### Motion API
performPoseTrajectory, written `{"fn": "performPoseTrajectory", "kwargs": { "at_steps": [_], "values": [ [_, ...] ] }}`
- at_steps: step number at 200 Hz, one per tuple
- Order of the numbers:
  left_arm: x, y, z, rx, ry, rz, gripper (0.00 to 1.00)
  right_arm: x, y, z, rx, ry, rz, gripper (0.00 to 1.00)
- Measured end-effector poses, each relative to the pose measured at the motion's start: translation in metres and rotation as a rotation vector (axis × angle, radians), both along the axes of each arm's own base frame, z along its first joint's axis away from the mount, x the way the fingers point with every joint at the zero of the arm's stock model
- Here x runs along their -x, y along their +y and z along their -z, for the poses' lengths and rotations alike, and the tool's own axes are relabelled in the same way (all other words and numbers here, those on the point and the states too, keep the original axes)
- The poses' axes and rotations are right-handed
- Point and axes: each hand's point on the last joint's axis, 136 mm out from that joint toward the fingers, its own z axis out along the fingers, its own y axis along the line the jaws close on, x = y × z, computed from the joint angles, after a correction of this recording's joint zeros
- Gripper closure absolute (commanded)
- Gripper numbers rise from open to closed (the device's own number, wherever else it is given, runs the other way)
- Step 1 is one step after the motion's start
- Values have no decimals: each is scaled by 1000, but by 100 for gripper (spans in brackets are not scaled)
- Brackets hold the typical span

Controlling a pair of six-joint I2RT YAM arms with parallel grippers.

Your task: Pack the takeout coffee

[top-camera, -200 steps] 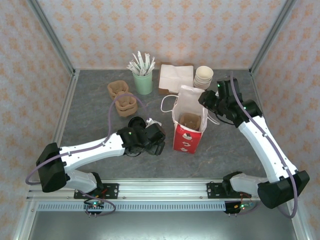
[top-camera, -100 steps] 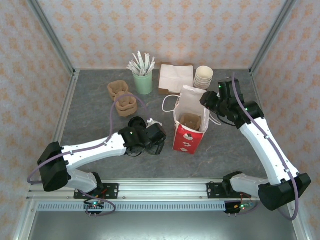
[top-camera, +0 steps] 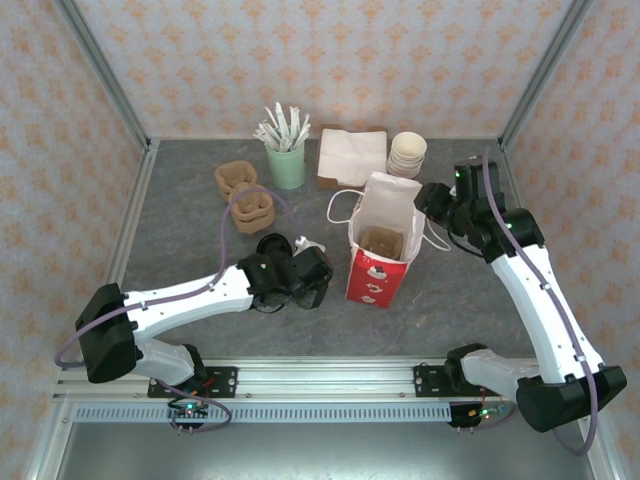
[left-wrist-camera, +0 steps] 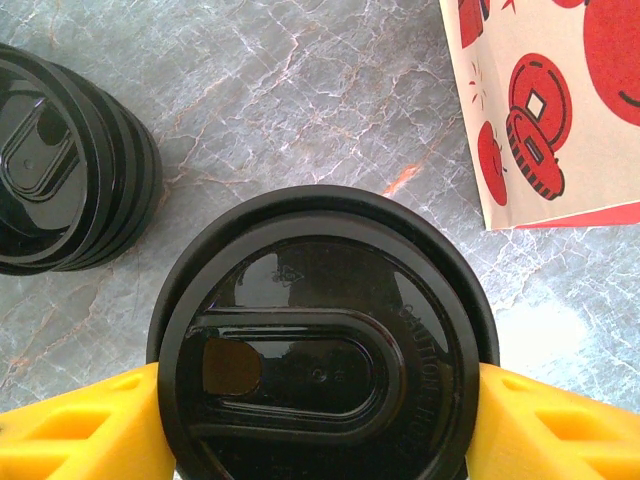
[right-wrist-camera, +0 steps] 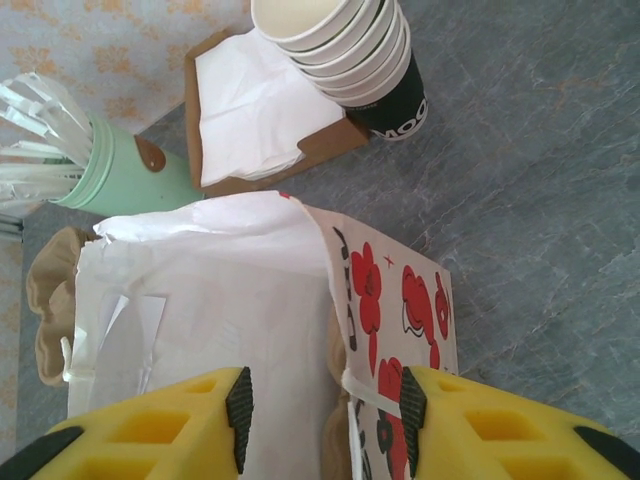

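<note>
Okay, your left pincer (left-wrist-camera: 320, 430) flanks the takeout coffee (left-wrist-camera: 320, 330) just beside the paper bag (top-camera: 375, 280), whether it's clamped you can't tell, so close gently, lift straight, while your right pincer (right-wrist-camera: 325, 415), jaws apart, straddles that bag's rim.

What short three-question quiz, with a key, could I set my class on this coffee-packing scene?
1. True or false: the paper bag stands upright with its mouth open.
2. What sits between the left arm's jaws? A) the lidded coffee cup B) a folded napkin C) a green holder
3. Fill in: in the left wrist view, the stack of loose black lids lies to the ___ of the cup.
Key: 1 true; 2 A; 3 left.
</note>
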Motion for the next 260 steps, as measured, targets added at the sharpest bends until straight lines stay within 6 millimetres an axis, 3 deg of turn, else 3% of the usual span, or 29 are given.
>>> {"fn": "performPoseTrajectory", "kwargs": {
  "at_steps": [28,49,172,210,240,260],
  "values": [
    [0,2,-4,-3,-7,3,34,3,-6,-8,12,-21,2,49],
    [0,5,-20,10,-26,0,34,3,-7,-13,24,-37,-9,48],
    [-8,23,-199,162,-264,-19,34,-7,33,10,5,22,-235,51],
    [-7,31,-238,187,-322,-13,34,-8,47,25,9,70,-270,63],
    [-9,29,-263,201,-353,4,34,-6,63,36,-9,115,-286,80],
    [-12,25,-277,202,-374,18,32,-2,75,37,-39,123,-288,85]
  ]
}}
